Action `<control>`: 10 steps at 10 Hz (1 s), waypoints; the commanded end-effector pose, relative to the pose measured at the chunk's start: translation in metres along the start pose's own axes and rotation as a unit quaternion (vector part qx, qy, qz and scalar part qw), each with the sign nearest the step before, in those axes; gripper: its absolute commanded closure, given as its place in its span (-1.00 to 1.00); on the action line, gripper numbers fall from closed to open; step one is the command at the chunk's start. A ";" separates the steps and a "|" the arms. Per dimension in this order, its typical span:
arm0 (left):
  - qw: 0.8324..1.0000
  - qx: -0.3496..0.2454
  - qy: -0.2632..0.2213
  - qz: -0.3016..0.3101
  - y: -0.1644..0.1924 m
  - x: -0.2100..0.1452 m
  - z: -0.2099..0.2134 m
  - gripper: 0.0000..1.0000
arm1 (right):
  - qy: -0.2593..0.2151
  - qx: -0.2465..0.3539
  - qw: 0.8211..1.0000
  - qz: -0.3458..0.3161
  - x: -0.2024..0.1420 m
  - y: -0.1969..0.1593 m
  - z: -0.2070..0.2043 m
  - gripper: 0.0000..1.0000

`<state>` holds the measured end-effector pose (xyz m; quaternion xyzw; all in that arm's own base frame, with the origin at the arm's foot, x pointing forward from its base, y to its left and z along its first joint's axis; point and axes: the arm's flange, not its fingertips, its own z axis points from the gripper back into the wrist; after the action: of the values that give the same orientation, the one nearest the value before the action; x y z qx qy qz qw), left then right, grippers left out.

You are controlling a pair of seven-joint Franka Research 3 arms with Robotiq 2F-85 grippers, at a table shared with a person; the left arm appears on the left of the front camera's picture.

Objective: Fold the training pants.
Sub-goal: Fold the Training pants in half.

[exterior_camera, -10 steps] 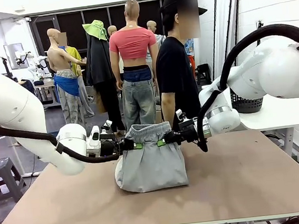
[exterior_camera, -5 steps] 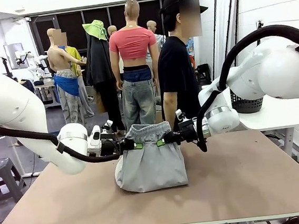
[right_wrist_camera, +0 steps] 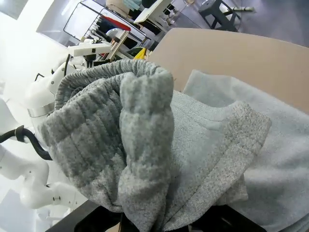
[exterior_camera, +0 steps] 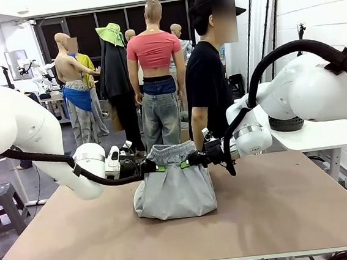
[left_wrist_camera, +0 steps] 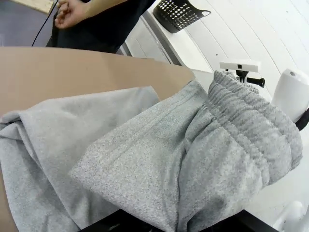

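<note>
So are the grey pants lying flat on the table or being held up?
Held up. The training pants hang by the waistband, pinched between the left gripper and the right gripper, with the lower part bunched on the table.

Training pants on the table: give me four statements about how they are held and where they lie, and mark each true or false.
1. Both grippers hold the training pants by the waistband, the left gripper on one end and the right gripper on the other. True.
2. The pants hang wholly in the air, clear of the table. False: their lower part rests bunched on the tabletop.
3. The person is gripping the waistband with both hands. False: the person stands behind the table, not touching the pants.
4. The waistband is lifted above the rest of the fabric. True.
</note>
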<state>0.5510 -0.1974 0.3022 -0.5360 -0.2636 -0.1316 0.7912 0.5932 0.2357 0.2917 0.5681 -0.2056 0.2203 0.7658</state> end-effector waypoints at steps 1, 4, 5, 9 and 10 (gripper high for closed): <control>0.999 0.014 -0.005 0.048 0.012 0.008 -0.002 1.00 | 0.008 -0.013 0.999 -0.030 0.011 -0.014 -0.001 1.00; 0.998 0.015 0.011 0.068 0.025 0.003 -0.013 1.00 | 0.016 -0.014 0.998 -0.056 0.014 -0.034 0.005 1.00; 0.997 0.015 0.019 0.075 0.027 0.001 -0.016 1.00 | 0.013 -0.017 0.998 -0.063 0.012 -0.038 0.006 1.00; 0.992 0.047 0.028 0.114 0.041 -0.004 -0.018 1.00 | 0.018 -0.047 0.993 -0.103 0.008 -0.057 0.008 1.00; 0.991 0.053 0.018 0.120 0.042 -0.003 -0.014 1.00 | 0.016 -0.048 0.993 -0.106 0.009 -0.059 0.006 1.00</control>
<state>0.5670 -0.2084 0.2607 -0.5382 -0.1937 -0.0494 0.8188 0.6149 0.2252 0.2505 0.5652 -0.1392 0.1554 0.7981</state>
